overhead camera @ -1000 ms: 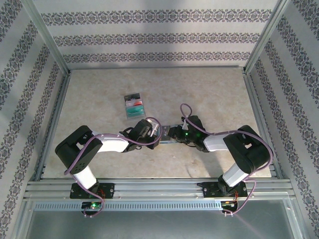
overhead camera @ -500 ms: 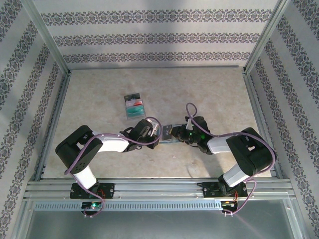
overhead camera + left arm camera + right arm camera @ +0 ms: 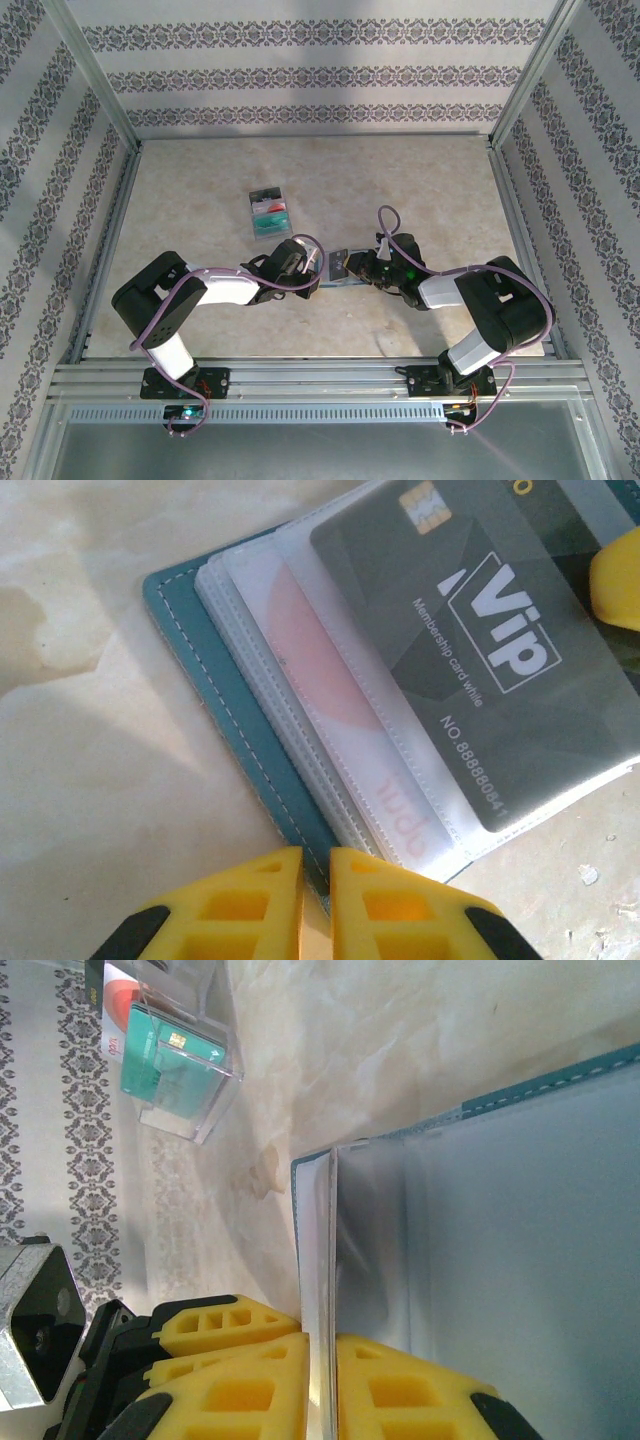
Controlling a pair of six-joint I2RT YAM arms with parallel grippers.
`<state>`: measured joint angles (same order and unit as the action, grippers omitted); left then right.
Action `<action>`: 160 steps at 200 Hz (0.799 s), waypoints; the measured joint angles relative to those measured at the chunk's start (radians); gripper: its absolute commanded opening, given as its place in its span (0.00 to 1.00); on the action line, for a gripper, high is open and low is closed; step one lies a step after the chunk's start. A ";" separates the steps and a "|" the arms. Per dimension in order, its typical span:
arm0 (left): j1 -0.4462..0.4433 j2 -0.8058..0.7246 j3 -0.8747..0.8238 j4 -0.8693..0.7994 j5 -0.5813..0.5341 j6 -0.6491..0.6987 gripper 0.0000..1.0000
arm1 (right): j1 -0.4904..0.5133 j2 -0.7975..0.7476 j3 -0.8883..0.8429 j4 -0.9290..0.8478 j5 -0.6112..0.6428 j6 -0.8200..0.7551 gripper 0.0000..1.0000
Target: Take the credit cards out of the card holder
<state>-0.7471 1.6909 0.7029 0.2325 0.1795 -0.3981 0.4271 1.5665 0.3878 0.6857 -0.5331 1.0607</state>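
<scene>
Left arm: base near left, elbow bent sharp and pushed out left, white forearm runs right toward centre, wrist low. Left gripper points right; its yellow fingers sit almost together, only a thin slit between them, pinching the edge of the holder.

Right arm: base near right, elbow high and out right, white forearm runs left and slightly far, wrist low. Right gripper points left, tip to tip with the left gripper, just apart. Its yellow fingers are clamped on a thin leaf of the holder, held edge-on between them.
</scene>
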 measured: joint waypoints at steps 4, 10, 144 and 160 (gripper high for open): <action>0.000 0.000 0.000 0.000 0.000 0.000 0.15 | 0.000 0.000 0.000 0.000 0.000 0.000 0.15; 0.000 0.001 0.002 0.000 0.000 0.000 0.14 | 0.000 0.000 0.000 0.000 0.000 0.000 0.14; 0.000 0.005 0.005 0.000 -0.004 0.000 0.14 | -0.079 -0.055 -0.024 -0.025 -0.029 -0.013 0.01; 0.000 0.005 0.005 -0.001 -0.004 0.000 0.15 | -0.098 -0.094 -0.029 -0.060 -0.032 -0.029 0.01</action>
<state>-0.7471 1.6955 0.7074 0.2317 0.1757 -0.3981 0.3294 1.4723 0.3592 0.6262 -0.5652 1.0317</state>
